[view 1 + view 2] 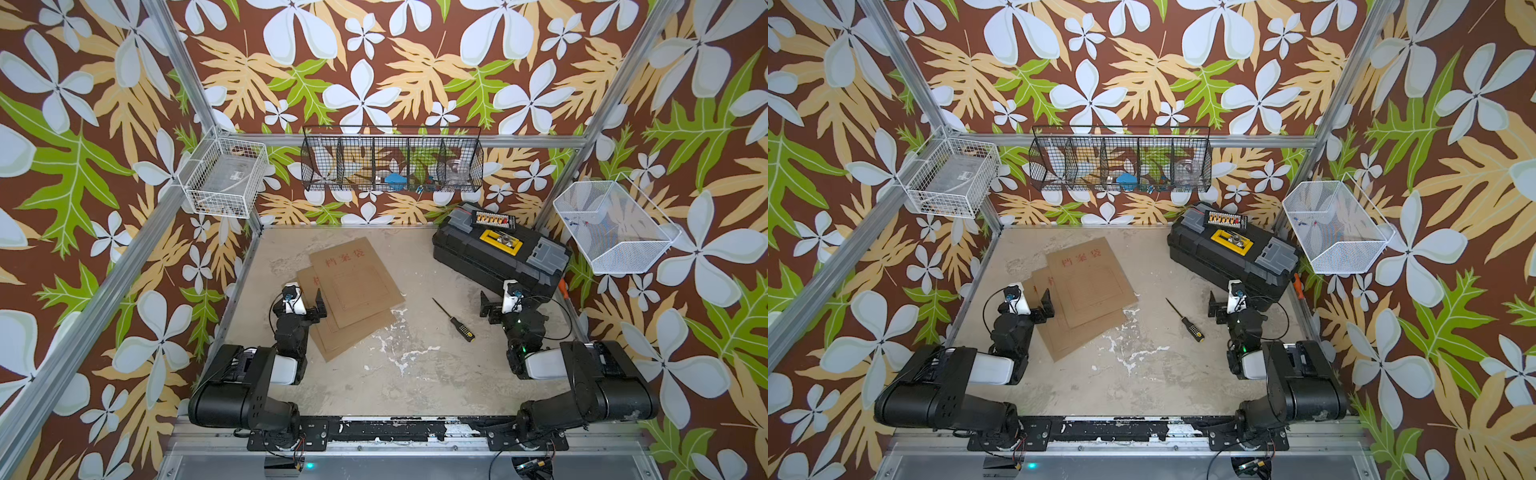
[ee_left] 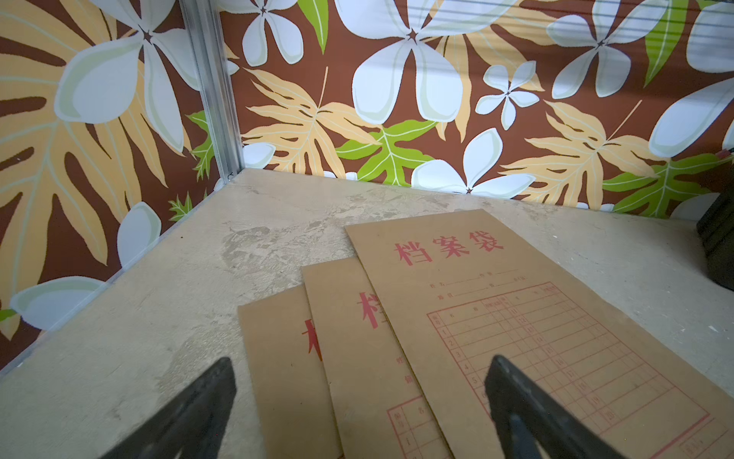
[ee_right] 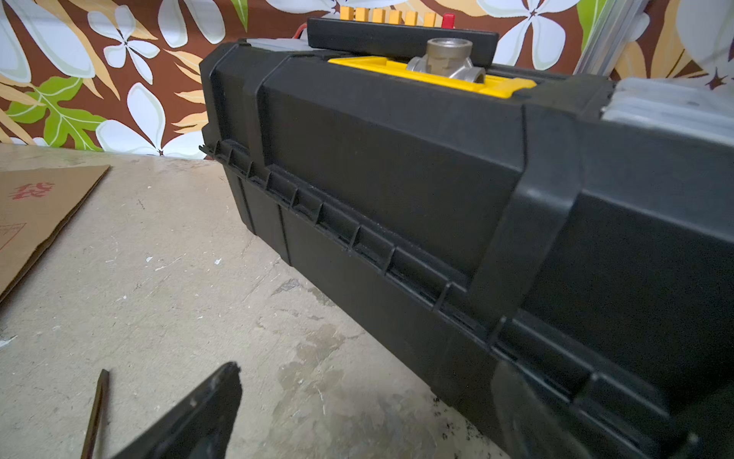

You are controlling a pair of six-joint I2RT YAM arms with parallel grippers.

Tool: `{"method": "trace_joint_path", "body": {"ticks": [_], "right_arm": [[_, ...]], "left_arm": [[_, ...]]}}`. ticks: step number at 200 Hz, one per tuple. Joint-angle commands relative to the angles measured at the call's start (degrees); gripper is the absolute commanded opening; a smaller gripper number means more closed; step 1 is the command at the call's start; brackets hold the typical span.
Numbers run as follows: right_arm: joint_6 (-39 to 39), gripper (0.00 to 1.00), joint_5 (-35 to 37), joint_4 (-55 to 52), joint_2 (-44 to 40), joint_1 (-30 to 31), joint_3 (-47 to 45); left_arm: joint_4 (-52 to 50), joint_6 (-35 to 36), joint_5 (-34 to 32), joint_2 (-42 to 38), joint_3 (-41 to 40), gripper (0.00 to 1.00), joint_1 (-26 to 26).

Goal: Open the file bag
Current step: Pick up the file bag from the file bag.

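Nothing of the job is done yet, as far as I can see. The file bag (image 1: 357, 282) I mean to open lies flat with its printed face up. It is the top one of three fanned bags on the left half of the table (image 1: 415, 374). No flap or fastening shows on that face, so I judge the closure is underneath and the bag will need turning or lifting first.

The left arm (image 1: 291, 328) has its jaws wide apart and empty, at the near left edge of the stack. They are above the paper and do not touch it. The right arm (image 1: 523, 328) has its jaws apart and empty too, just beside the black toolbox (image 1: 498, 257) and well apart from the bags, with the screwdriver (image 1: 455, 322) lying between. Gripping, turning and opening are all left to do.
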Motion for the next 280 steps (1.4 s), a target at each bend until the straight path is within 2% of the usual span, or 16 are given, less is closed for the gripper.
{"method": "trace_joint_path", "body": {"ticks": [1,158,168,188,202,214,232,244,256,280], "right_arm": [[0.19,1.0,-0.22,0.61,-0.12,0.04,0.19],[0.93,1.0,-2.24,0.83,-0.06,-1.18,0.17],[0.19,1.0,-2.13,1.57,-0.35,-0.59,-0.49],[-1.78,1.0,-1.73,3.72,-3.57,1.01,-2.94],[-1.78,1.0,-0.27,-3.1,-8.87,1.95,-1.65],[-1.76,1.0,0.16,-11.34,-12.71,2.85,0.9],[-3.2,1.0,2.68,-16.13,-16.24,5.79,2.69],[-0.37,1.0,2.23,-18.13,-18.79,6.49,3.25],[4.06,1.0,-0.26,-17.42,-21.18,6.6,3.06],[7.48,1.0,-3.35,-20.52,-23.96,9.65,5.17]], "left_arm": [[1.47,0.43,0.4,0.0,0.05,1.0,0.1],[2.66,0.34,0.24,-0.5,-0.72,1.0,-0.01],[5.95,1.33,-0.1,-1.36,-2.76,1.0,-0.9],[9.25,5.09,-7.21,-6.08,-6.43,1.0,-6.33],[4.38,5.99,-12.82,-11.94,-6.46,1.0,-9.33],[-2.6,5.49,-14.29,-17.34,-5.41,1.0,-10.49],[-8.42,5.19,-18.77,-23.07,-3.94,1.0,-12.63],[-13.02,3.47,-20.85,-25.53,-1.83,1.0,-13.96],[-18.61,0.07,-18.73,-26.37,1.37,1.0,-14.24],[-25.17,-5.47,-8.73,-26.08,5.99,1.0,-15.14]]}}
